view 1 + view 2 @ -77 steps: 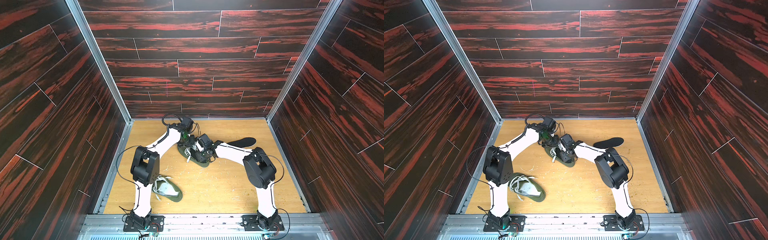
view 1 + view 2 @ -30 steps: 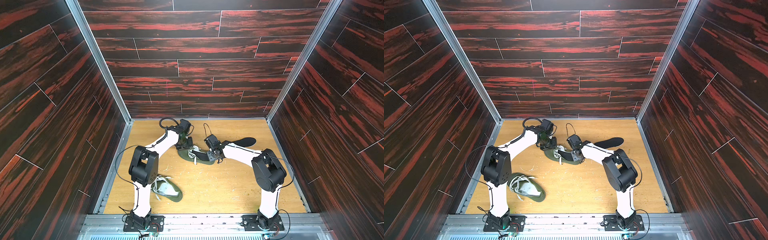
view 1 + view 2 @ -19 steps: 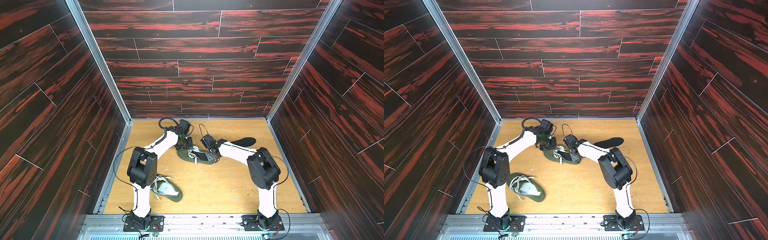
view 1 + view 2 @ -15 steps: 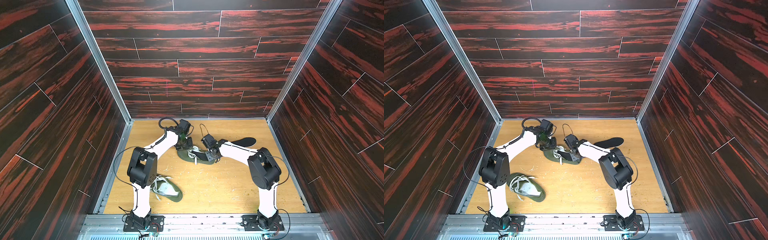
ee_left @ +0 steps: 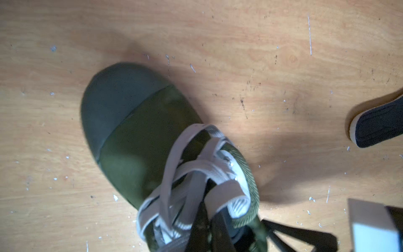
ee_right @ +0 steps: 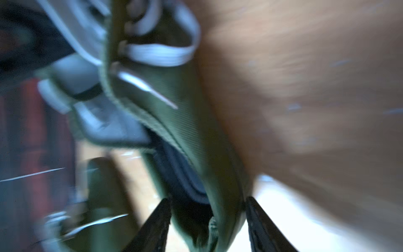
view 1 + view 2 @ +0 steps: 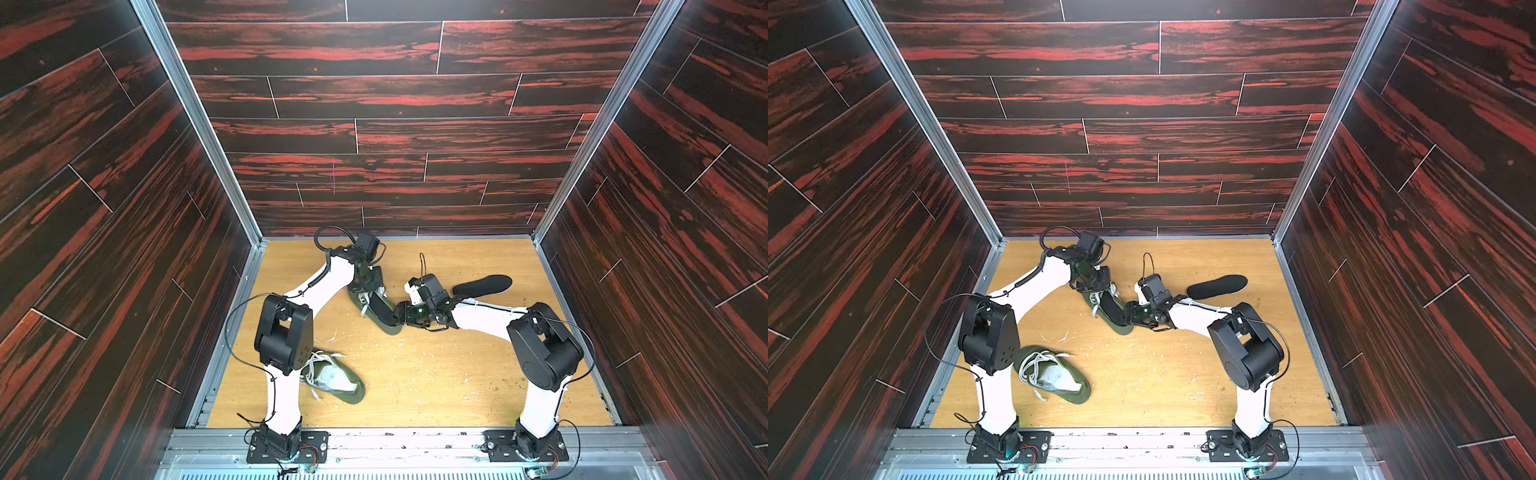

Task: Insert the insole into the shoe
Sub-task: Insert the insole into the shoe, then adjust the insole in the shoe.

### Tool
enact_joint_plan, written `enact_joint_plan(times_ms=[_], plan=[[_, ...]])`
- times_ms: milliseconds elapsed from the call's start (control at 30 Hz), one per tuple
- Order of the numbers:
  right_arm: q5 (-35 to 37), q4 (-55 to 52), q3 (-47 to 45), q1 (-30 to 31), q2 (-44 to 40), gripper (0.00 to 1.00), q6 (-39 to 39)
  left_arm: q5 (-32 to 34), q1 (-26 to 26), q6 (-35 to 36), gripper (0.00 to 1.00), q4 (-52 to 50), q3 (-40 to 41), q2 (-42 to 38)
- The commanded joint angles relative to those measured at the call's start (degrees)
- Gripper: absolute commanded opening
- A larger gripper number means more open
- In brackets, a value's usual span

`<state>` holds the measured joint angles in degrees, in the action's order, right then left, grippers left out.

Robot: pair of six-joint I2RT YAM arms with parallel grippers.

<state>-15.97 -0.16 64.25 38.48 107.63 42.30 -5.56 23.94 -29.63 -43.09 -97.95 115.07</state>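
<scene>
Fingers of the right gripper are seen spread apart in the right wrist view, with the heel of the shoe set between them; the picture is blurred, and no firm pinch on the heel can be made out. The gripper is held low over the wooden floor at the shoe's near-right end. The left gripper is set on the far-left end of the same shoe, and in the left wrist view its fingers are pressed together on the laced edge of the upper, under the white laces.

The shoe, olive green with a greyish toe cap, is placed near the middle of the floor, with its toe pointed far-left and its heel near-right. The insole, black, is found inside the shoe's opening: in both top views it is shown as a dark strip running from the laces to the heel, and in the right wrist view its rounded heel end is seen tucked against the inner wall of the heel.

A second insole, also black, is seen lying flat on the floor to the right of the right gripper, apart from the shoe. A second shoe, green with loose white laces, is seen at the near left, just beside the left arm.
</scene>
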Motion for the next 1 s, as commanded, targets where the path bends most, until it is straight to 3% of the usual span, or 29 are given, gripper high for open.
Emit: enact_joint_plan(times_ms=[0,167,300,433,533,667,800,967], plan=[[-6.3,6.6,0.3,-0.4,-2.8,0.58,5.2,-0.2,0.5,1.4,0.12,-1.3,-2.3,0.6],[-1.1,-2.3,2.1,-2.7,-4.9,0.58,-1.1,5.0,0.8,2.3,0.37,-5.6,-3.5,-0.7],[2.9,-7.8,3.6,-3.6,-4.9,0.58,-6.5,13.7,1.8,1.4,0.50,-9.1,-2.5,-4.3],[5.1,-10.9,6.5,-3.6,-3.8,0.59,-10.7,24.1,4.2,-2.9,0.51,-13.3,-0.3,-8.9],[4.7,-11.4,8.2,-2.8,-3.5,0.57,-14.3,26.3,5.6,-7.9,0.52,-12.0,5.4,-13.3],[2.7,-10.5,8.6,-1.8,-4.7,0.51,-17.5,23.7,5.6,-12.8,0.51,-5.8,12.3,-16.9],[1.8,-10.9,8.7,-1.8,-4.7,0.49,-18.1,17.3,5.5,-15.4,0.45,-6.1,11.4,-12.7],[0.7,-9.9,7.7,-1.8,-4.9,0.49,-17.5,15.4,5.7,-19.5,0.42,-1.6,12.7,-9.6]])
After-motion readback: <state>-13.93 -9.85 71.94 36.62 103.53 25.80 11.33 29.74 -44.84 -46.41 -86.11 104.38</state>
